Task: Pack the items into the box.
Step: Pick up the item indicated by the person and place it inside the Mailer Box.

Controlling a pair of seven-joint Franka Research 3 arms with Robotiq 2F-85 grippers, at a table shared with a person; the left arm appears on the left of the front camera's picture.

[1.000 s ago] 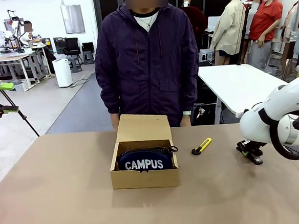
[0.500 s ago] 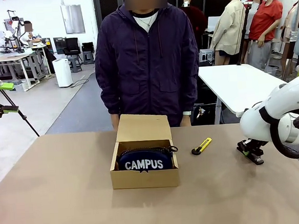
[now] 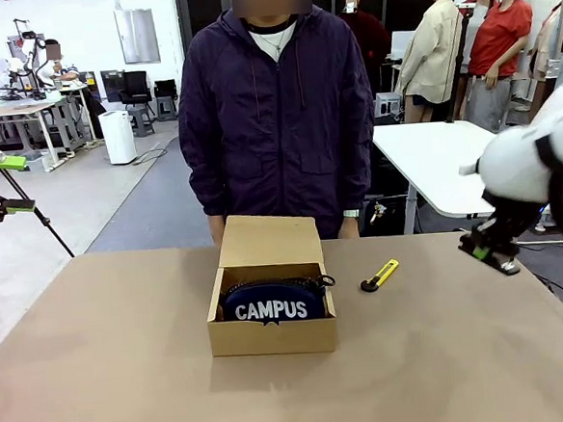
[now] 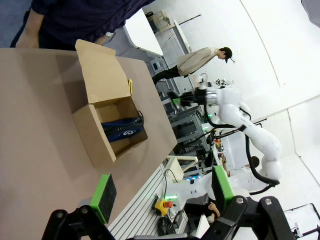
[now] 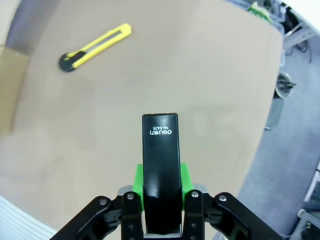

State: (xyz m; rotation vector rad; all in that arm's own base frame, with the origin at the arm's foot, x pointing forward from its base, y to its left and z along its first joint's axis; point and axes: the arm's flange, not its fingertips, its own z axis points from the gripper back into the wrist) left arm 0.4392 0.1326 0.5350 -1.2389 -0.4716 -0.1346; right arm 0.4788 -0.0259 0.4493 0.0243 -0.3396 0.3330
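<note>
Stapler [image 5: 160,160], black, clenched between the green pads [image 5: 139,184] of the right gripper [image 5: 161,192]. Gripped at its rear part, long body jutting out past the fingertips, white print on the far end in the right wrist view. Held up off the table [image 3: 110,377], over the stretch near the right edge; in the front view, stapler [image 3: 503,262] tilted under the right gripper [image 3: 487,252].

Utility knife [image 3: 380,276], yellow and black, flat on the table between the box [image 3: 271,337] and the right gripper, nearer the box, touching neither. In the right wrist view, utility knife [image 5: 95,46] well apart from the stapler's tip, up and to the left of it.

Box around mid-table, toward the far edge, flap lid open and standing up on the far side, just before the person [image 3: 275,124]. Navy pouch [image 3: 272,303] inside, white "CAMPUS" lettering facing the robot's side.

Left gripper [image 4: 164,192] released, jaws wide apart with nothing between, hanging in the air off the table's left side, well apart from box [image 4: 92,135] and pouch [image 4: 122,130].
</note>
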